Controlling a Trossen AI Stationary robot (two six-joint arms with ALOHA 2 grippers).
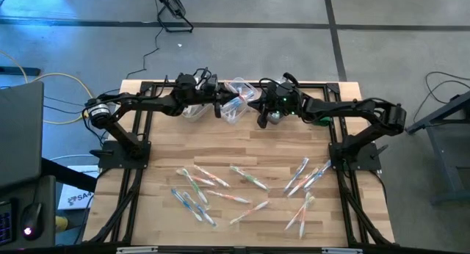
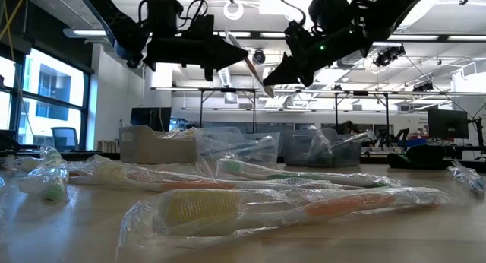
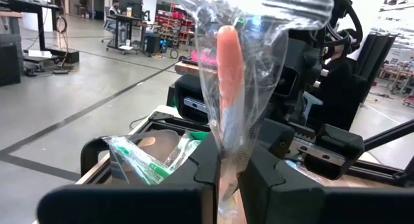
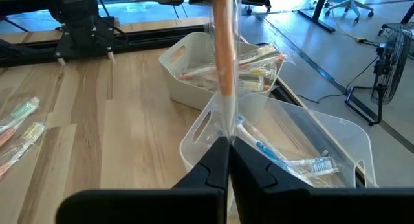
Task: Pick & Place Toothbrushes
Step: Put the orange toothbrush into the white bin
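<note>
One toothbrush with an orange handle, in a clear wrapper, hangs in the air over the bins at the table's far middle. My left gripper comes from the left and my right gripper from the right, both shut on it. Several more wrapped toothbrushes lie flat and scattered on the near half of the wooden table. My left gripper pinches the wrapped toothbrush between its two fingers at the orange handle. The fingers come level from the table's left and lie across it. The brush slants, clear of the table. My right gripper pinches the wrapped brush at its white part, toward the head end, between its shut fingers. It comes from the table's right, slanting a little down. The brush rises from the fingers toward my left gripper.
Three plastic bins stand under the grippers at the far edge: one with orange brushes, one with blue brushes, one with green brushes. The black frame rails run along both table sides.
</note>
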